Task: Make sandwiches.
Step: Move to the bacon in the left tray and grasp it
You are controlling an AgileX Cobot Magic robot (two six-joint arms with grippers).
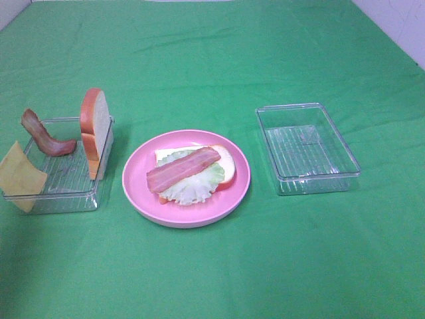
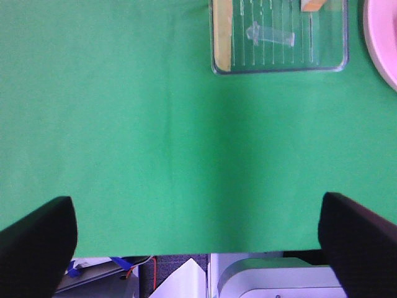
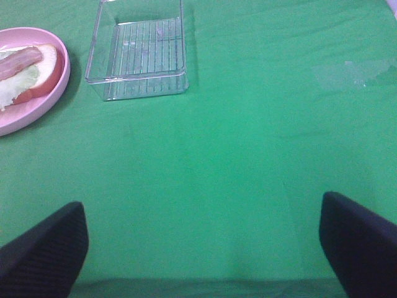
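The left tray (image 1: pixel 60 198) holds an upright bread slice (image 1: pixel 93 123), cheese square (image 1: pixel 20 178) and curled bacon (image 1: pixel 46 136). The central pink plate (image 1: pixel 199 216) bears the open sandwich (image 1: pixel 189 174): white bread (image 1: pixel 229 166), lettuce (image 1: pixel 189 191), flat bacon strip (image 1: pixel 182 169). Fingers of the left gripper (image 2: pixel 197 214) and right gripper (image 3: pixel 201 211) stand wide apart.

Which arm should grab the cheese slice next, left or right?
Left, probably. The cheese leans on the left tray, on that arm's side, and the open left hand faces that tray. The right hand sits by the empty tray.
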